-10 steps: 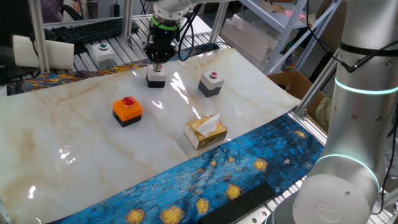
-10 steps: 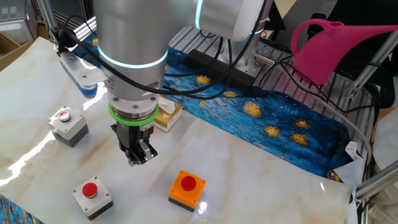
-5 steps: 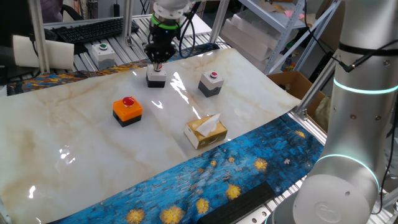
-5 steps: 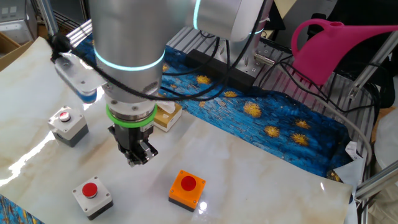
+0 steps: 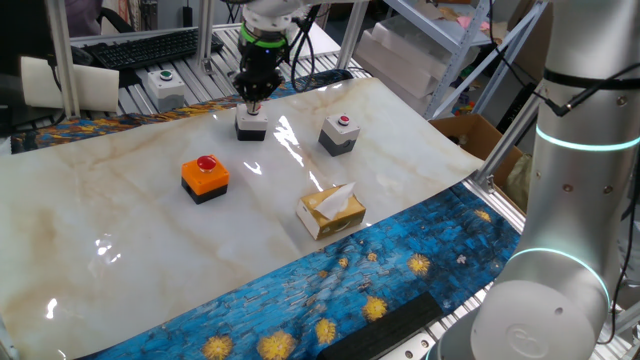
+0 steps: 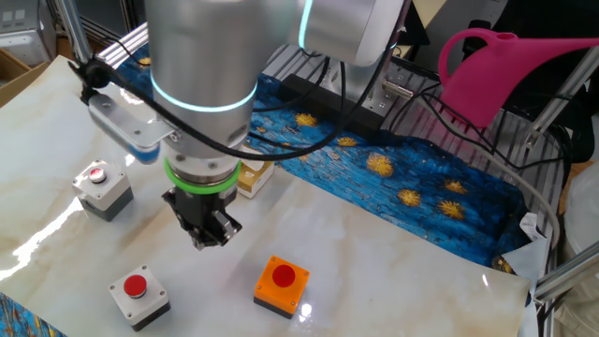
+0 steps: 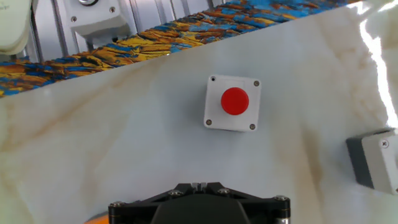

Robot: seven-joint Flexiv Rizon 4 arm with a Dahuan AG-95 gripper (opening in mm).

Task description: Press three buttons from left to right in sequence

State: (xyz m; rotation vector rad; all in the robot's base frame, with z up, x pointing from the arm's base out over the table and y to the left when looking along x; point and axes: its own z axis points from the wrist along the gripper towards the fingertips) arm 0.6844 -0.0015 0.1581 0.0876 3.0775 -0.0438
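Note:
Three box switches with red buttons stand on the marble table. The orange one on a black base (image 5: pixel 205 177) is at the left, with a grey one (image 5: pixel 250 125) in the middle and another grey one (image 5: pixel 340 133) at the right. My gripper (image 5: pixel 252 100) hangs above the table beside the middle grey switch with its fingers shut and empty. In the other fixed view the gripper (image 6: pixel 208 234) is above the table between the middle grey switch (image 6: pixel 138 295) and the orange switch (image 6: pixel 281 284). The hand view shows the middle switch (image 7: pixel 233 102) ahead of the fingertips.
A yellow tissue box (image 5: pixel 330 210) lies near the front of the marble. A pale box with a green button (image 5: pixel 165 88) sits behind the table's far edge. A blue patterned cloth (image 5: pixel 330 290) covers the front edge. A pink watering can (image 6: pixel 505 65) hangs at the side.
My gripper has stayed at the same height beside the middle grey switch. The switches and the tissue box have not moved.

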